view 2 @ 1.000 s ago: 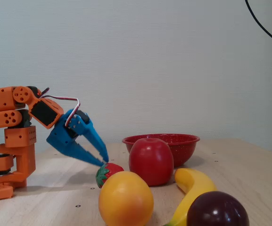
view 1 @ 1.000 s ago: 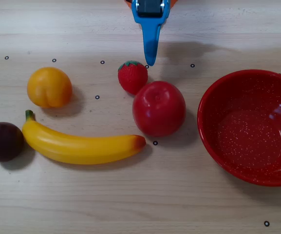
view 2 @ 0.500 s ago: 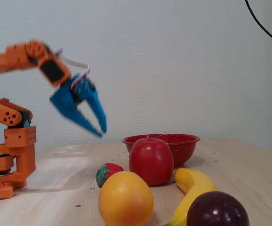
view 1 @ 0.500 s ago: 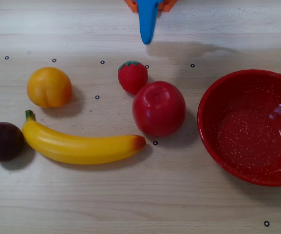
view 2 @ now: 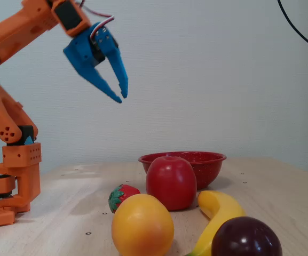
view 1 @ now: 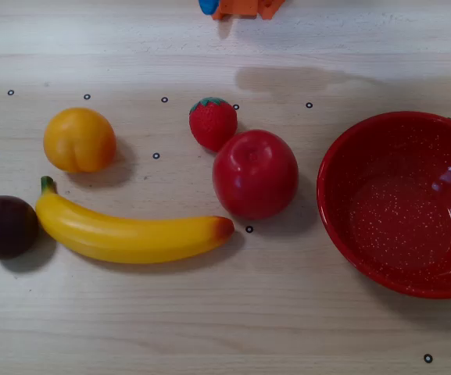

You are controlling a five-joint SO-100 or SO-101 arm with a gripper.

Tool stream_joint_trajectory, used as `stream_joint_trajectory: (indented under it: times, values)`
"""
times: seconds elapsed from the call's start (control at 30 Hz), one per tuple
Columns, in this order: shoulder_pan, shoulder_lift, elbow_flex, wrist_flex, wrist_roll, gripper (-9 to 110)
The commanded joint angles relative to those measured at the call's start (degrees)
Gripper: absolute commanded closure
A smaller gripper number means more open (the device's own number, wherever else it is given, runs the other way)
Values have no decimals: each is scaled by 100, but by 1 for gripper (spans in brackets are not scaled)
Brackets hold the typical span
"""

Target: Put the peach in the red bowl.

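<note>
The peach is a round yellow-orange fruit at the left of the table in the overhead view; in the fixed view the peach sits at the front. The red bowl with white speckles stands at the right edge in the overhead view and at the back in the fixed view. It holds nothing. My blue gripper hangs high in the air, well above the table and far from the peach, its fingers nearly closed with only a narrow gap, holding nothing. In the overhead view only a bit of the arm shows at the top edge.
A big red apple, a strawberry, a banana and a dark purple plum lie on the wooden table. The apple sits between the peach and the bowl. The orange arm base stands at the left in the fixed view.
</note>
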Motion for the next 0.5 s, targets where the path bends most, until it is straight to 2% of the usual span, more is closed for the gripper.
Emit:
stream_joint_trajectory:
  times: [0.0,0.17,0.47]
  values:
    - [-334,-299,-1002,316,229,101]
    - [-940,-1441,-2180,844,439,101]
    - [-1978,-3182,-3779,914,1151,101]
